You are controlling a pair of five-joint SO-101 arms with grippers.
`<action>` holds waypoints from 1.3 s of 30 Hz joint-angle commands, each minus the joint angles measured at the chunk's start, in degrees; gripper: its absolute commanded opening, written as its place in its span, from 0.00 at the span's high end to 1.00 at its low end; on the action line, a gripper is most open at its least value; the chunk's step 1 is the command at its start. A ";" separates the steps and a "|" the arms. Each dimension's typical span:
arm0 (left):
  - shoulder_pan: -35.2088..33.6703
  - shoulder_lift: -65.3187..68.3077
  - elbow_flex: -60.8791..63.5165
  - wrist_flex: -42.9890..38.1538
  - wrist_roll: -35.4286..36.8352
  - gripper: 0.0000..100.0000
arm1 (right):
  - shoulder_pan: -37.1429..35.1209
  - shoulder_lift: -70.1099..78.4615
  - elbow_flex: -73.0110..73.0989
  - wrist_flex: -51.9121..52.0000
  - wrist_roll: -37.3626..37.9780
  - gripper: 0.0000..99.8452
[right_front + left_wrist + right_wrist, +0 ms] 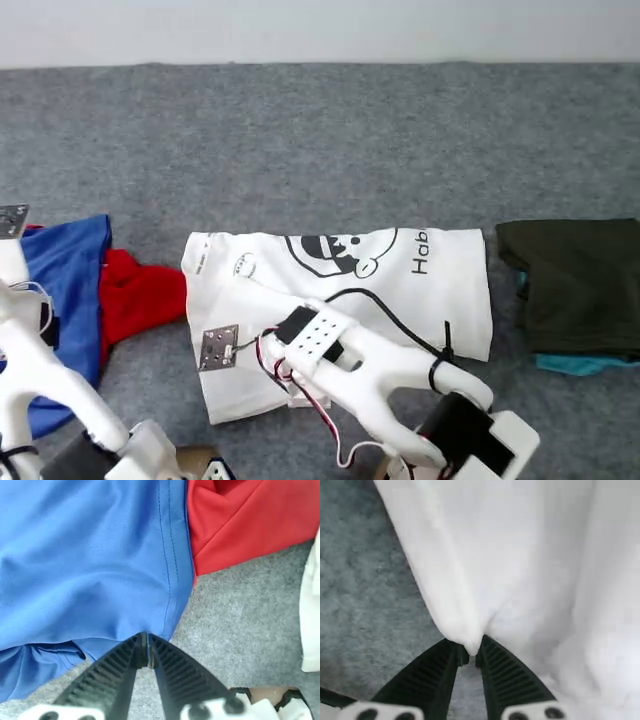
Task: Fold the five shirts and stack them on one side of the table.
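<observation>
On the grey surface (pixel 320 140) five shirts lie in a row. At the middle is the white shirt (pixel 400 300), spread flat with a black printed figure near its far edge. To its left lies the red shirt (pixel 140 295), crumpled and touching the blue shirt (pixel 65 265), which reaches the left border of the high view. On the right side, well apart from the red and blue ones, the dark shirt (pixel 580 280) is folded and rests on top of the turquoise shirt (pixel 580 364), of which a thin strip shows at the near edge and a little at the left side.

The right arm (pixel 400 375) stretches over the near part of the white shirt, with a black cable (pixel 390 315) running across the cloth. The right pincer (pixel 471 655) is pressed together on an edge of the white shirt; the cloth is gathered into a small fold between the tips, with bare surface beside it.

The left arm (pixel 40 370) stands over the blue shirt. The left pincer (pixel 146 645) has its jaws pressed together, the tips right at the stitched hem of the blue shirt. Whether any cloth is caught between them I cannot tell. In this wrist view the red shirt lies against the blue hem, and a white edge shows farther off.
</observation>
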 commanded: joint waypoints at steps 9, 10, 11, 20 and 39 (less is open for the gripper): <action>0.18 -2.37 -0.66 -1.58 -0.44 0.99 | 4.70 -5.85 -13.98 7.16 0.18 0.99; 0.18 -2.37 -0.66 -1.58 -0.44 0.99 | 6.02 -5.76 -15.03 6.90 0.09 0.99; 0.18 -2.37 -0.66 -1.58 -0.44 0.99 | 7.34 -5.67 -15.91 6.37 0.09 0.99; 0.18 -2.20 -0.31 -2.81 -0.44 0.98 | 15.96 9.01 -27.78 5.49 -5.98 0.99; 0.18 -2.11 -0.31 -2.81 -0.53 0.98 | 15.69 24.84 -58.99 33.80 -11.60 0.86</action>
